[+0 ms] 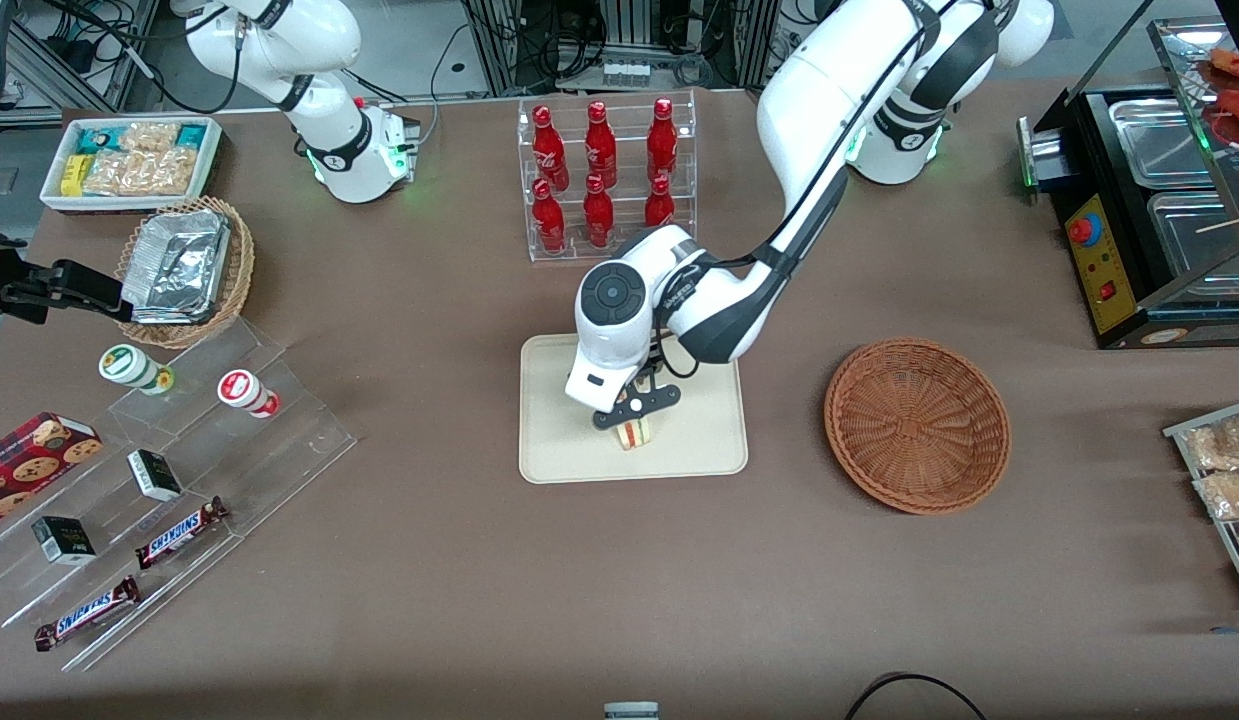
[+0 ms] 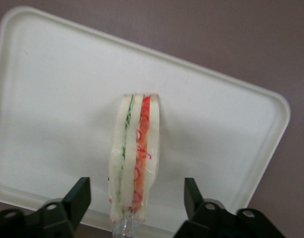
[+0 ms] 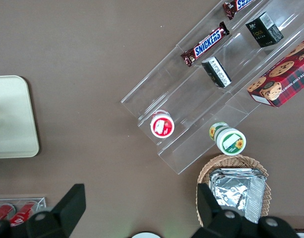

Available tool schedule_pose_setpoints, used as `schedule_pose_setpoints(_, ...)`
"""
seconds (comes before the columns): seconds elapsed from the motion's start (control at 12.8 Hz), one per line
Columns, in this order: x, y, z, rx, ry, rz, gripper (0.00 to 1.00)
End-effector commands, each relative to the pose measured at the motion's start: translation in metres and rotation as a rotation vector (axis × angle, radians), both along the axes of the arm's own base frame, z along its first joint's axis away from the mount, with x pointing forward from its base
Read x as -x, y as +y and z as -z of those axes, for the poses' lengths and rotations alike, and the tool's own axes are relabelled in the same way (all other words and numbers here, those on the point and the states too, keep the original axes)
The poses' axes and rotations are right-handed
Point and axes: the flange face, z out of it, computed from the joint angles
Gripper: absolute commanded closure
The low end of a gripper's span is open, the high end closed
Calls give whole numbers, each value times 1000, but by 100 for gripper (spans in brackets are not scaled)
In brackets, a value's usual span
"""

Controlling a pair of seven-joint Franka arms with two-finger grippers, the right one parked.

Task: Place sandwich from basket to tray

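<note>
The sandwich (image 1: pixel 636 433) stands on its edge on the cream tray (image 1: pixel 699 455), near the tray's middle. In the left wrist view the sandwich (image 2: pixel 134 158) shows pale bread with green and red filling lines and a bit of clear wrap, resting on the tray (image 2: pixel 52 99). My left gripper (image 1: pixel 636 410) hangs directly over it and is open. The gripper (image 2: pixel 136 193) is still clear above the top of the sandwich, touching nothing. The reddish-brown basket (image 1: pixel 917 425) sits empty beside the tray, toward the working arm's end of the table.
A clear rack of red bottles (image 1: pixel 604 180) stands farther from the camera than the tray. Toward the parked arm's end are a tan wicker basket with foil containers (image 1: pixel 184 270), a white snack bin (image 1: pixel 129 160) and acrylic steps (image 1: pixel 179 470) with snacks. A black appliance (image 1: pixel 1149 210) sits at the working arm's end.
</note>
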Motion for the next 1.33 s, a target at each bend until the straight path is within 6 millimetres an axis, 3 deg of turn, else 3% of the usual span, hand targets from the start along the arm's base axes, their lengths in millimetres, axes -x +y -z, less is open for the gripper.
schedule_pose_setpoints(0.0,-30,33,-44,-27,0,-6,0)
schedule_pose_setpoints(0.08,-38,50,-60,-31,14,28,0)
schedule_pose_setpoints(0.24,-69,115,-97,-44,27,-26,0)
schedule_pose_setpoints(0.47,-78,198,-132,-50,74,61,0)
schedule_pose_setpoints(0.55,-84,235,-135,-53,98,87,0)
schedule_pose_setpoints(0.78,-80,290,-145,-65,116,222,0)
schedule_pose_setpoints(0.86,-85,325,-154,-55,122,249,0)
schedule_pose_setpoints(1.1,-89,374,-181,-25,106,331,0)
schedule_pose_setpoints(1.25,-73,404,-204,-24,91,382,0)
